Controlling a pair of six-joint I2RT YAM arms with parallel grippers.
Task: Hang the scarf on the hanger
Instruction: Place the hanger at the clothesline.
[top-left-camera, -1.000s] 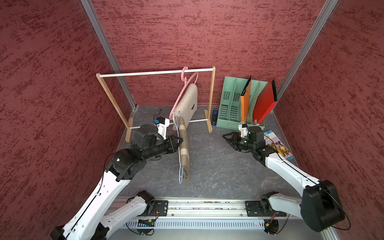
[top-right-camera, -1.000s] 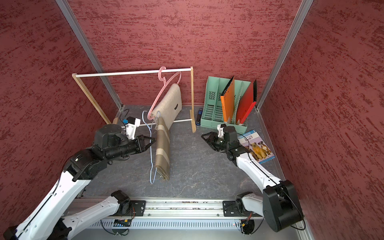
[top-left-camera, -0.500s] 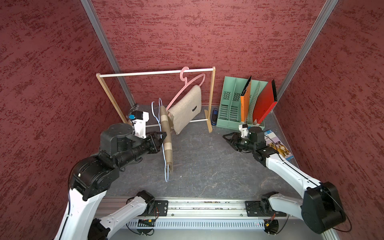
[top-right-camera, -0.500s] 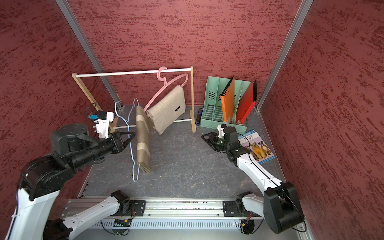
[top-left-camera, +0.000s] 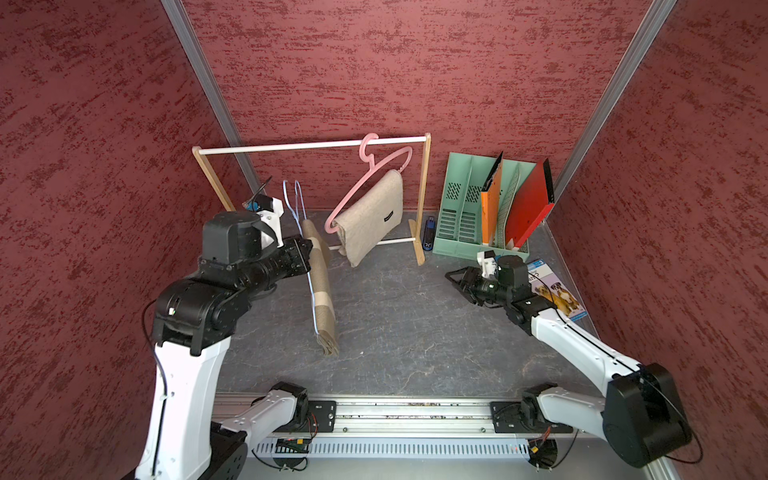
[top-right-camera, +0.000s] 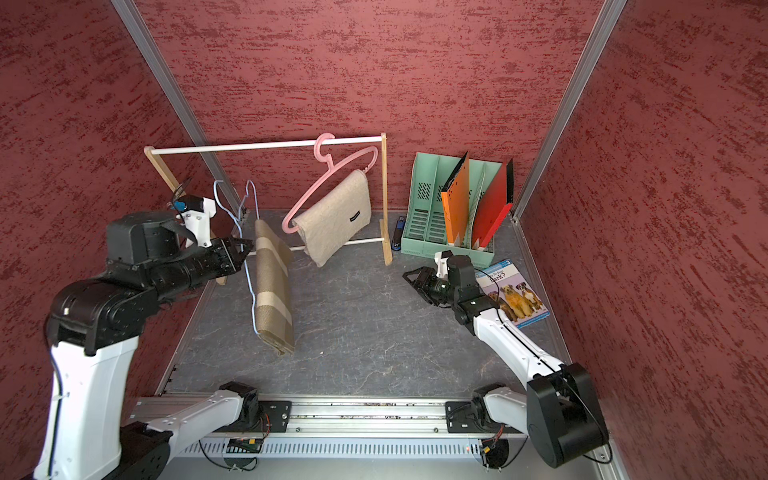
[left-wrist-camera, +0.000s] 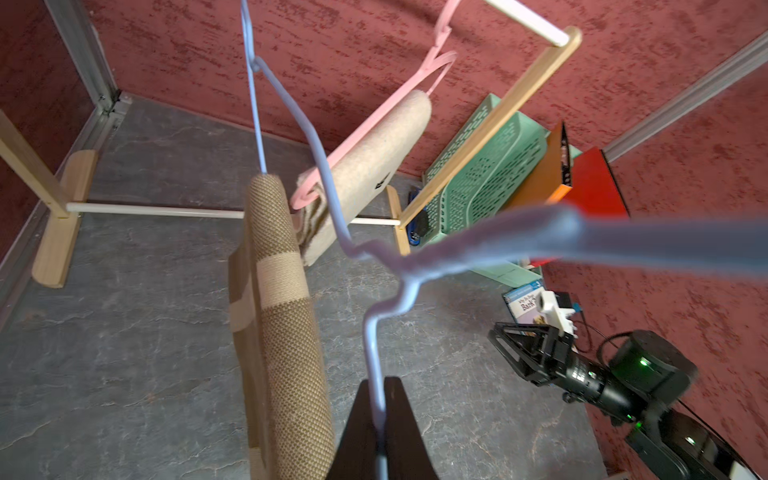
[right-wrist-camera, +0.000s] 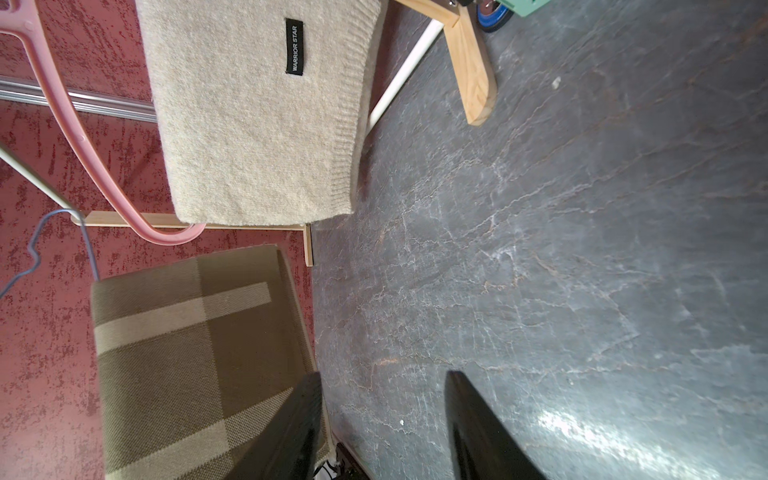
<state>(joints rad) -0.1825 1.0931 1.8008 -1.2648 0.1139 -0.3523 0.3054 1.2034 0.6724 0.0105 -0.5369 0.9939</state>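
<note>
Left hand (top-right-camera: 244, 248) was clenched on the wire of the blue hanger (left-wrist-camera: 623, 241), with the hanger clear of the bench (top-left-camera: 415, 332). The brown checked scarf (top-right-camera: 272, 291) was already draped over the hanger's bar and hung just beside the hand at 3 o'clock.

In a top view the hanger's long axis ran roughly 12 to 6, roughly square to the white rail (top-left-camera: 291, 146), which ran 9 to 3. The hook stood up toward 12 o'clock from the hand, short of the rail and below it. The rail was bare on the 9 o'clock side of the pink hanger (right-wrist-camera: 174, 238) with its beige scarf (top-left-camera: 374, 216).

Right hand (top-left-camera: 455, 280) was low at 3 o'clock, well apart, with its jaws parted and empty. The left arm was the nearer one. Judged next step: lift the hanger and turn it so the hook goes over the rail.
</note>
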